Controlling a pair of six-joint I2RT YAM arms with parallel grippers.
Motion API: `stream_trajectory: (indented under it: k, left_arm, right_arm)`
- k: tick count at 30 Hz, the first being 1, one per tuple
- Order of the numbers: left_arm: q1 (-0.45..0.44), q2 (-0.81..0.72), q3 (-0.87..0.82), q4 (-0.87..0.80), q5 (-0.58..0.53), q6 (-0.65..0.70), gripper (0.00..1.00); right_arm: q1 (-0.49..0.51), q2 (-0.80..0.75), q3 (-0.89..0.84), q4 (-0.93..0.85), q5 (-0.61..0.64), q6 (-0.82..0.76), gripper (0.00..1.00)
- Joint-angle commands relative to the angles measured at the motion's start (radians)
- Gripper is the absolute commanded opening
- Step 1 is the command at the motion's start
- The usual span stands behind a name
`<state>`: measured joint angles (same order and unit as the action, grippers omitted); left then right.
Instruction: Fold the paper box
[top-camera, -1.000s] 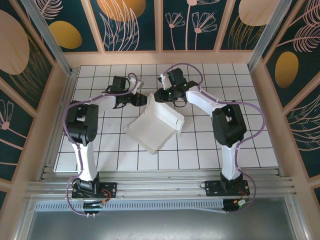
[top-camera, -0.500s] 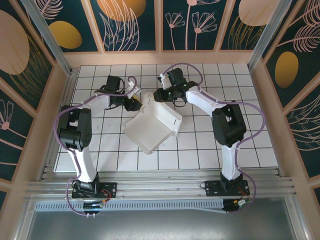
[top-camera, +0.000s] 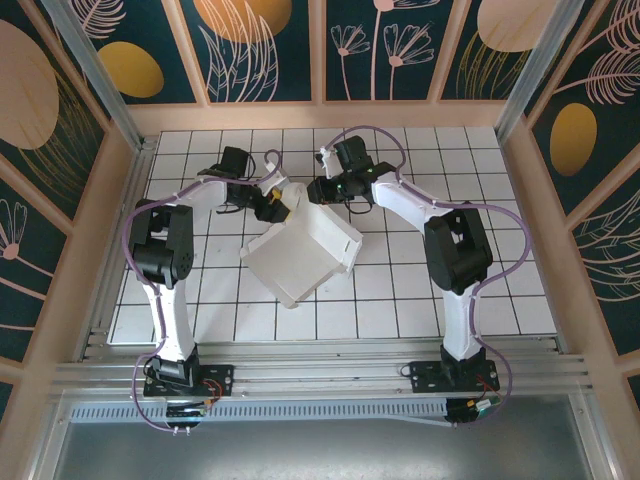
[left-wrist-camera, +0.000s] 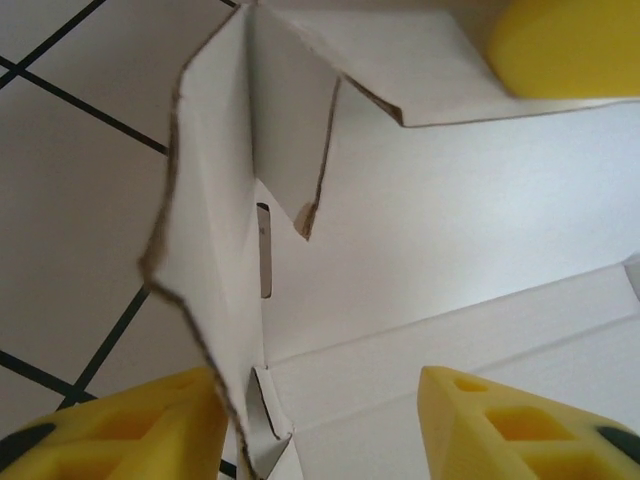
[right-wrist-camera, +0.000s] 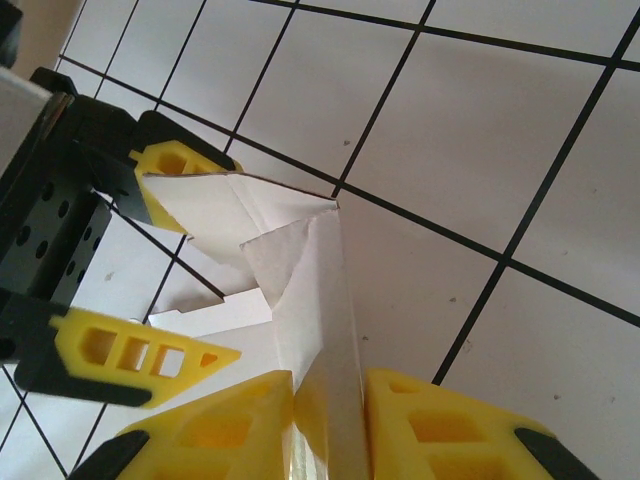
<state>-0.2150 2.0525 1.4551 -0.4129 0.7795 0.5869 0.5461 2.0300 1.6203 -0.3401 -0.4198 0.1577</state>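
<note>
Left hand (top-camera: 268, 203) - upper left of the box in the top view, fingers spread, nothing clamped. In the left wrist view its jaws straddle an upright side wall (left-wrist-camera: 210, 230) whose small end tab (left-wrist-camera: 290, 130) is folded inward. The left finger (left-wrist-camera: 120, 430) sits right against the raw card edge, and the other is well off over the floor panel. Reads as lining up to nip or push that wall, not a grasp yet.

Paper box (top-camera: 300, 250) - centre of the worktop (top-camera: 200, 300), skewed to the grid. It is half-formed: base down on the tiles, some walls up, not closed.

Right hand (top-camera: 318, 190) - at the box's top edge, just right of the left hand. In the right wrist view both fingers are pinched on a thin standing panel (right-wrist-camera: 325, 300), with the card sandwiched between them. My read is that it's the anchor: it keeps the wall upright and stops the light box sliding while the left hand works the corner. Risk: the tab could spring back out if that pinch lets go early.
</note>
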Motion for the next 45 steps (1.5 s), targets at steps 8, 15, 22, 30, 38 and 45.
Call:
stream_trajectory:
  k: [8, 15, 22, 30, 38, 45]
  left_arm:
    - [0.098, -0.328, -0.337, 0.575, -0.193, -0.202, 0.54]
    - [0.154, -0.103, -0.057, 0.230, -0.032, 0.018, 0.58]
    - [0.153, -0.004, -0.002, 0.153, 0.099, 0.170, 0.62]
    - [0.138, 0.048, 0.036, 0.066, 0.177, 0.350, 0.59]
    - [0.116, 0.049, 0.045, -0.010, 0.218, 0.470, 0.53]
    - [0.062, 0.094, 0.127, -0.134, 0.131, 0.535, 0.46]
  right_arm:
    - [0.007, -0.009, 0.002, -0.010, -0.009, -0.009, 0.26]
    - [0.006, -0.016, 0.015, -0.007, -0.054, 0.014, 0.28]
    - [0.006, -0.021, 0.008, -0.015, -0.082, 0.023, 0.30]
    - [0.006, -0.032, -0.017, 0.005, -0.105, 0.033, 0.30]
    - [0.006, -0.019, -0.014, 0.008, -0.107, 0.040, 0.30]
    - [0.007, -0.008, -0.008, 0.012, -0.112, 0.047, 0.30]
